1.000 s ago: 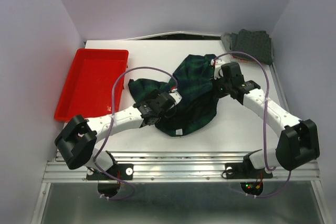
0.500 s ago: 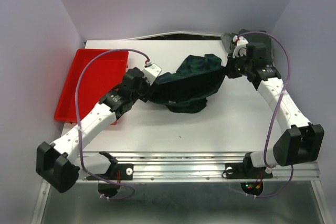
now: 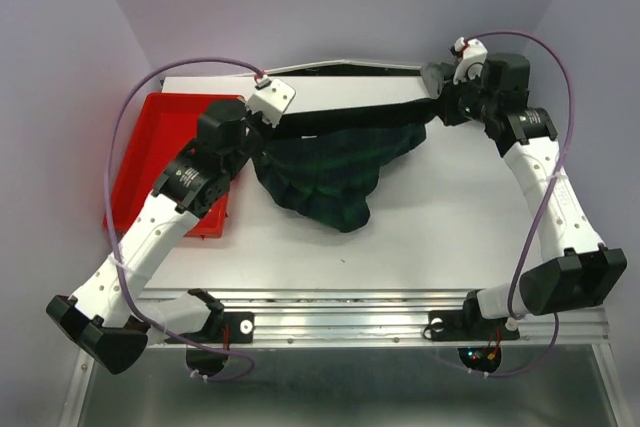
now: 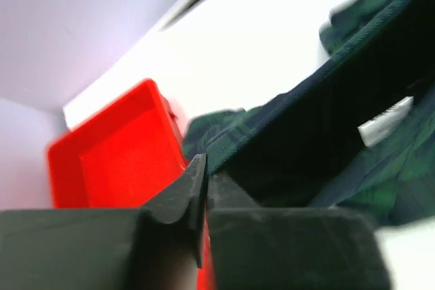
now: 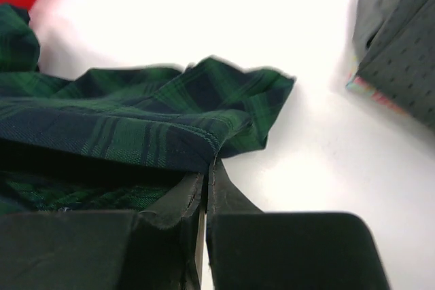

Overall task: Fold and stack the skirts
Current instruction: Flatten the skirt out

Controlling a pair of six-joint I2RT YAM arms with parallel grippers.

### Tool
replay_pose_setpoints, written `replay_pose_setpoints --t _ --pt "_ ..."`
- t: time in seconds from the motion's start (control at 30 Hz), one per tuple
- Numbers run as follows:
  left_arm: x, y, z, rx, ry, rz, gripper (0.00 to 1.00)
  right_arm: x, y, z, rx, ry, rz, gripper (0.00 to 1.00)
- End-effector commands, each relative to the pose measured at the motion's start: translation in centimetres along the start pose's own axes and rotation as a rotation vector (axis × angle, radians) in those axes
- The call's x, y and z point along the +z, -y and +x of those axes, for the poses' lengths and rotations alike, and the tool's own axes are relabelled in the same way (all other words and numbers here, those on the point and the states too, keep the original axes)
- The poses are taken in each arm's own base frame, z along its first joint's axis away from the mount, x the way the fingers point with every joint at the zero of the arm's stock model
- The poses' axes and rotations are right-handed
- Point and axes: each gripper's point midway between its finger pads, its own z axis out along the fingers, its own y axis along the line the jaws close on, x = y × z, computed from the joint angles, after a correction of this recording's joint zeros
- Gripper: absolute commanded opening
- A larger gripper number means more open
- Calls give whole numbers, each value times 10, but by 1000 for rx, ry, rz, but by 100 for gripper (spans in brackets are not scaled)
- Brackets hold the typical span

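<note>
1. Two grippers work: beside the red tray, the left gripper pinches the left end of the plaid skirt.
2. Over the table, the skirt hangs stretched, apparently to straighten it for folding.
3. Far right, the right gripper pinches its other end, near the folded dotted skirt.

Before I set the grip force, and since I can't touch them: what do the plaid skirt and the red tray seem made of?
The plaid skirt: woven cloth, matte; it hangs in soft folds, with a stitched hem showing. The red tray: probably moulded plastic, smooth and slightly glossy, with rigid upright walls.
</note>
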Motion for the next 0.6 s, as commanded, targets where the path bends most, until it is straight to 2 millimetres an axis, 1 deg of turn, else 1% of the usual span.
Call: replay_pose_setpoints --t 0.0,0.03,0.1,0.17,0.2,0.3,0.33,0.4,0.43,0.47,0.5,0.53,0.57 --pt "-41 -68 -57 -61 144 -229 0 -45 54 -75 -42 197 279 1" --pt "-47 -74 -72 -73 184 -237 0 -54 54 -92 -32 244 287 1" --pt "-54 -79 -88 -89 234 -245 0 -61 53 -107 -26 284 292 1" --pt "-58 -86 -107 -109 286 -255 0 -62 55 -120 -22 319 301 1" --pt "-59 -88 -114 -115 306 -260 0 -66 55 -130 -21 346 304 1" --pt "-53 -95 -133 -120 349 -285 0 -63 61 -148 -20 402 325 1" --pt "-46 -96 -137 -113 352 -293 0 -57 67 -154 -16 423 345 1" --pt "-39 -99 -144 -107 373 -308 0 -49 72 -159 -16 436 355 1" --pt "-36 -103 -153 -103 404 -327 0 -47 75 -166 -16 451 363 1" --pt "-22 -105 -155 -98 398 -334 0 -30 81 -164 -13 438 367 1" --pt "-13 -107 -157 -95 397 -336 0 -22 84 -165 -14 433 370 1" --pt "-12 -113 -167 -105 420 -345 0 -21 88 -174 -15 454 385 1" --pt "14 -112 -162 -97 389 -333 0 2 95 -168 -8 427 391 1"
